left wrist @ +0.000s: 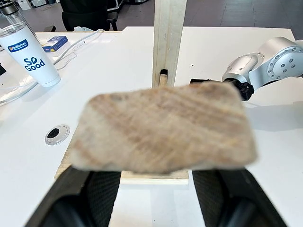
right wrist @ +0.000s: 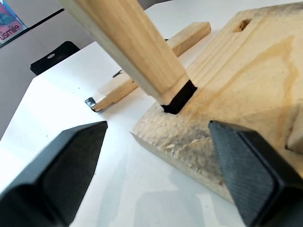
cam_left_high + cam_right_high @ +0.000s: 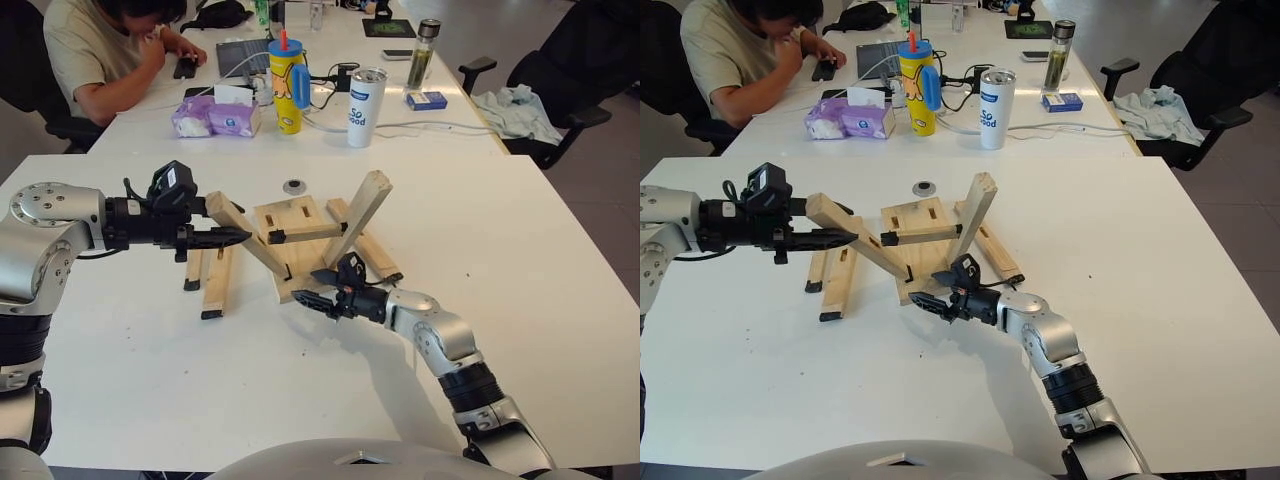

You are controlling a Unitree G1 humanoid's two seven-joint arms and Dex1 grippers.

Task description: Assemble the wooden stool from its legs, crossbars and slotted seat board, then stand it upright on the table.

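Note:
The slotted seat board [image 3: 297, 213] lies flat on the white table. A wooden leg [image 3: 258, 247] slants up to the left from a slot [image 2: 177, 97] at the board's near edge. My left gripper [image 3: 238, 237] is shut on this leg near its upper end [image 1: 163, 127]. A second leg [image 3: 364, 213] leans up from the board's right side, and a crossbar [image 3: 305, 234] runs between the two. My right gripper [image 3: 308, 297] is open at the board's near corner [image 2: 189, 146], its fingers [image 2: 61, 165] wide on either side.
Loose wooden pieces [image 3: 217, 277] lie left of the board, and another [image 3: 377, 252] lies on its right. A round cable grommet [image 3: 294, 186] sits just behind. On the far table stand a white tumbler [image 3: 365, 106], a yellow bottle [image 3: 287, 87] and tissue packs [image 3: 215, 117].

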